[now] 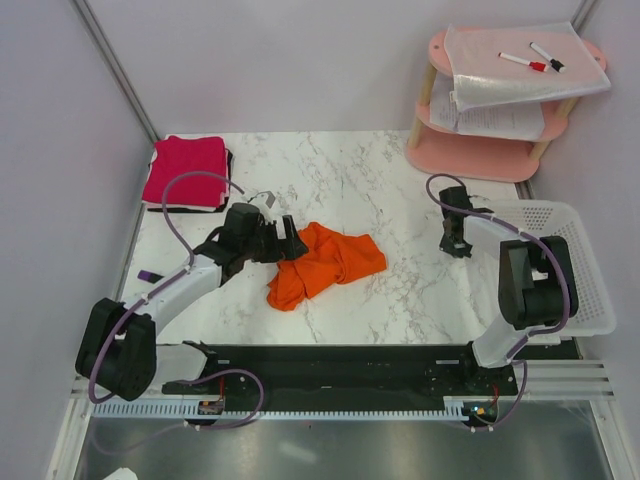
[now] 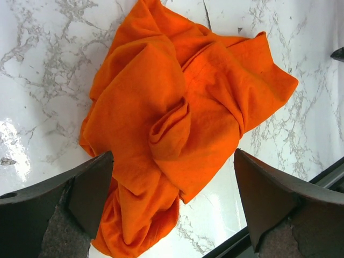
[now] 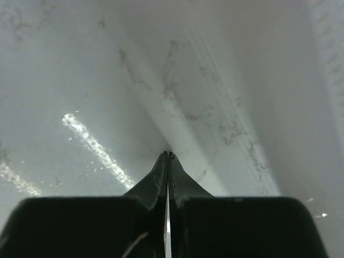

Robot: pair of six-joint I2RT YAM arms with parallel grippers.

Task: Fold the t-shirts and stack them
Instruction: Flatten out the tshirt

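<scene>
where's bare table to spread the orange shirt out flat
Open marble lies between the orange shirt and the right gripper, and along the far edge between the folded pink shirts and the pink shelf. The left is crowded: the left gripper hangs over the orange shirt's edge.

left gripper (image 1: 287, 241) spread beside crumpled orange t-shirt (image 1: 328, 262) on marble table (image 1: 400, 200).
</scene>
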